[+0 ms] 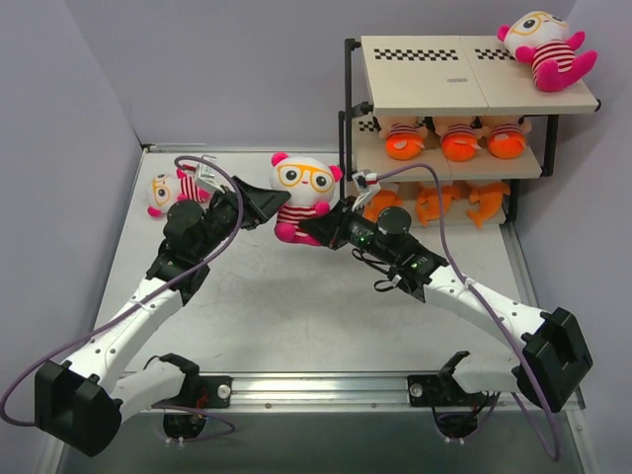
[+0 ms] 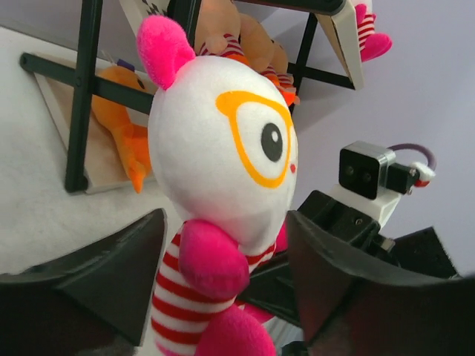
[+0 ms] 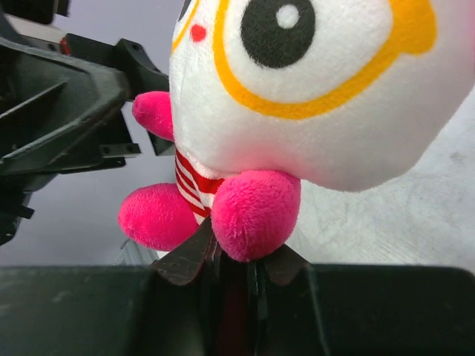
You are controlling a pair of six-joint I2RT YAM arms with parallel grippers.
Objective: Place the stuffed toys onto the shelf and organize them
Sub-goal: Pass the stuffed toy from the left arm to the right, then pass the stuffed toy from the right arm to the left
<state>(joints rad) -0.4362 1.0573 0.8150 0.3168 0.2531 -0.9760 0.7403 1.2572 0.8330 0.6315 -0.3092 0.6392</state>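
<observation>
Glasses toy (image 1: 301, 193) is held just left of the shelf (image 1: 449, 79), pinched by one pink limb in the right claw (image 3: 234, 256); the left claw (image 1: 265, 202) stands wide around its body. So thin a pinch may slip, dropping it short of the shelf.

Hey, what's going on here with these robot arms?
Both arms meet at a pink-limbed, white-faced plush toy with yellow-rimmed glasses. The right gripper is shut on its lower end; the left gripper stands open around it, so it looks like a handover. On the black-framed three-tier shelf, a matching toy lies on top, striped orange dolls fill the middle, orange sharks the bottom. Another glasses toy lies far left on the grey table.
</observation>
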